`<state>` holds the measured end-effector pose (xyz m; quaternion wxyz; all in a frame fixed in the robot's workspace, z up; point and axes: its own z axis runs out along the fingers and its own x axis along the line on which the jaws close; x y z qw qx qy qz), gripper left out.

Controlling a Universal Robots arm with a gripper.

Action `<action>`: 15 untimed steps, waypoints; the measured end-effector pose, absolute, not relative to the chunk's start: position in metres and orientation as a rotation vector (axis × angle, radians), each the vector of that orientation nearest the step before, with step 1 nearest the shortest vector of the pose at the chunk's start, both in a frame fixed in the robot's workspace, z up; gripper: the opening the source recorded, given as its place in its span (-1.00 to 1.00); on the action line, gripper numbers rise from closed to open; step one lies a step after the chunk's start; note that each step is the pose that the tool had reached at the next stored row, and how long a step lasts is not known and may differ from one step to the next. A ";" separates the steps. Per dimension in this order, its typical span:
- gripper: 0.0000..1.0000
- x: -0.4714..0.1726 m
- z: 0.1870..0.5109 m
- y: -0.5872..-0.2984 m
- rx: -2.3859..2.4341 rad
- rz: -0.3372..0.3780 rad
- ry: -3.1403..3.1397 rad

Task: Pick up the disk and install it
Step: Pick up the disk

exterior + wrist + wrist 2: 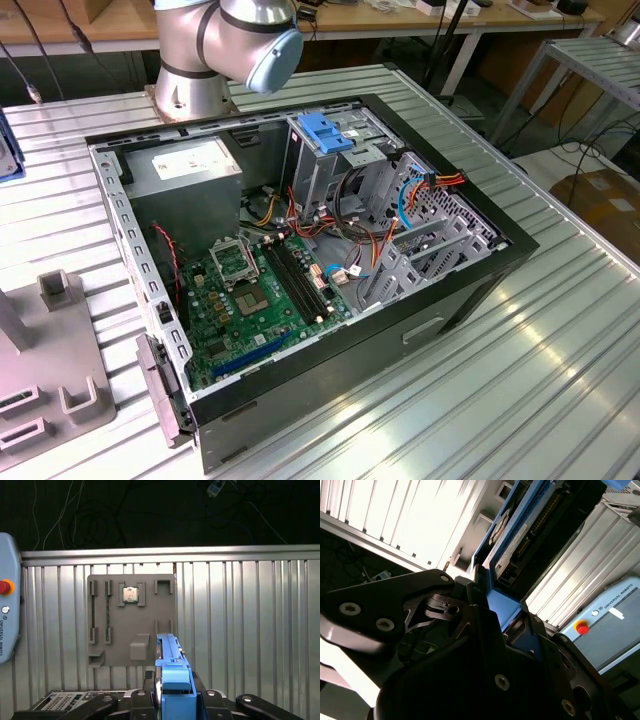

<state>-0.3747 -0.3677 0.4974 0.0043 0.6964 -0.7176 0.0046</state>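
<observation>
One open black metal computer case [300, 250] lay on the ribbed silver table [560, 330], its green motherboard [250, 300] exposed, and a grey slotted fixture plate [131, 620] sat close beside it. The black gripper [173, 692] hung over the table near that plate, its fingers [482, 625] clamped on the disk [520, 545], a flat dark grey hard drive with blue plastic side rails and a pale label, held edge-on clear of the table.
</observation>
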 end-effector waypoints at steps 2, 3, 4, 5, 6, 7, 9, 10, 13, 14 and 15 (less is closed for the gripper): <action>-0.26 -0.372 0.497 -0.368 2.182 0.014 -2.248; -0.26 -0.370 0.497 -0.368 2.182 0.014 -2.248; -0.26 -0.368 0.497 -0.368 2.182 0.014 -2.248; -0.26 -0.367 0.497 -0.368 2.182 0.014 -2.248; -0.26 -0.365 0.497 -0.368 2.182 0.014 -2.248; -0.26 -0.364 0.497 -0.368 2.182 0.014 -2.248; -0.26 -0.361 0.497 -0.368 2.182 0.014 -2.248; -0.26 -0.360 0.497 -0.368 2.182 0.014 -2.248; -0.26 -0.356 0.497 -0.368 2.182 0.014 -2.248; -0.26 -0.354 0.497 -0.368 2.182 0.014 -2.248; -0.26 -0.353 0.497 -0.368 2.182 0.014 -2.248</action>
